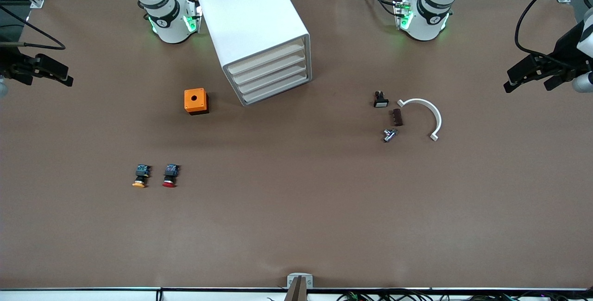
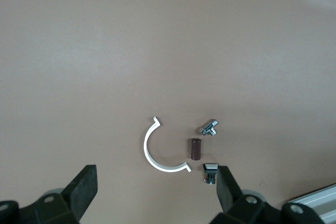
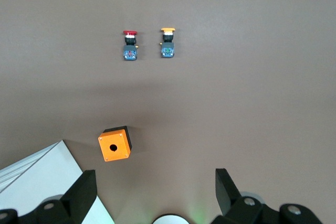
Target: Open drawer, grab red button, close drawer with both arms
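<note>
Nothing had been touched yet, as far as I could judge: all four drawers of the white cabinet [image 1: 259,32] sat flush, and the drawer [image 1: 268,65] would have to come out first. The left gripper [image 1: 533,72] hung at the left arm's end of the counter [image 1: 296,227], its fingers [image 2: 84,190] spread wide and empty, looking down on a white half-ring [image 2: 157,153], a brown block [image 2: 195,149], a small metal fitting [image 2: 210,127] and a black-and-white switch [image 2: 210,170]. The right gripper [image 1: 44,72] hung at the right arm's end, equally wide and empty.

The button [image 1: 170,175] lay on its side on the open counter, red cap toward the front camera, just beside the orange-capped button [image 1: 141,176] and nearer the front camera than the orange cube [image 1: 196,101].

To do the opening well, I thought one gripper should meet the chosen beige front squarely and pull along the cabinet's own slant, since the cabinet sat turned on the counter. The other arm might steady the box so it did not slide. Confusing the two buttons looked the main risk later.
</note>
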{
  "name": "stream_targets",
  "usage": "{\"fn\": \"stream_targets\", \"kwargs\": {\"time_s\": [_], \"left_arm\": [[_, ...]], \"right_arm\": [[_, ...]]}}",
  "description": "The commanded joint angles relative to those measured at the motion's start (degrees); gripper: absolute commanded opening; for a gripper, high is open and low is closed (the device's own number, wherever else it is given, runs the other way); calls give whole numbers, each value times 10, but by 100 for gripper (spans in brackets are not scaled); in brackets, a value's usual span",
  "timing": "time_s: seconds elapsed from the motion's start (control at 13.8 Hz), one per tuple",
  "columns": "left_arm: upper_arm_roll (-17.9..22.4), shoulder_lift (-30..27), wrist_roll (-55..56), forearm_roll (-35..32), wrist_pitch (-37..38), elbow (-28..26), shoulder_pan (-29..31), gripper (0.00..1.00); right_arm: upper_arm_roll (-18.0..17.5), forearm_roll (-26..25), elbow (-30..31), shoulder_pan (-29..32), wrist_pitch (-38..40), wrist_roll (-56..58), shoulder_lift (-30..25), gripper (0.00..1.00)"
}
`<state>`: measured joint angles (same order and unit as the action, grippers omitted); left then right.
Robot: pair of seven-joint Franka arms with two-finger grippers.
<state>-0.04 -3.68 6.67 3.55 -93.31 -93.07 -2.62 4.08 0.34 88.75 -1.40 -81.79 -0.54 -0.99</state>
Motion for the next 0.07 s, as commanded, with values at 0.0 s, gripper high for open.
{"fn": "stream_targets", "kwargs": {"time_s": [0.0], "left_arm": [[-2,4,3,-14,10,12,-1,100]], "right_arm": [[-2,6,-16,4,26,-1,-3,100]]}}
